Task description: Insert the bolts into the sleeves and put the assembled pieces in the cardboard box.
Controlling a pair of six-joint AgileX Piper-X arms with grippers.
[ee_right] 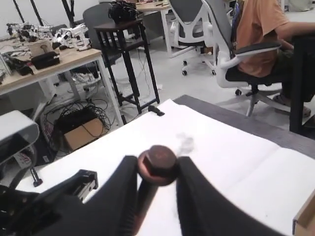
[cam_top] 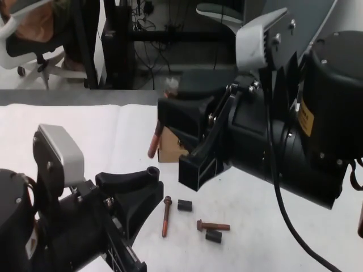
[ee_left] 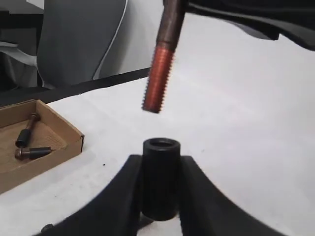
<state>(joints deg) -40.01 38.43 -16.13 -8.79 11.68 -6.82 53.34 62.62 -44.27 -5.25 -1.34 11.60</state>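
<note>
White-covered bench (cam_top: 244, 255) with cardboard box (ee_left: 59, 158); office chair (ee_right: 221, 34), desk (ee_right: 54, 61) beyond.

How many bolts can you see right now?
5 bolts: one bolt in the right gripper above the sleeve, two loose on the bench, two sleeved in the cardboard box. Arms may hide more.

The left tool (ee_left: 161, 164) grips an upright sleeve (ee_left: 161, 182), a bolt (ee_left: 160, 73) hanging just above.

The white bench (cam_top: 85, 124) bears a cardboard box (cam_top: 169, 150), two bolts (cam_top: 165, 216) and two sleeves (cam_top: 184, 205).
</note>
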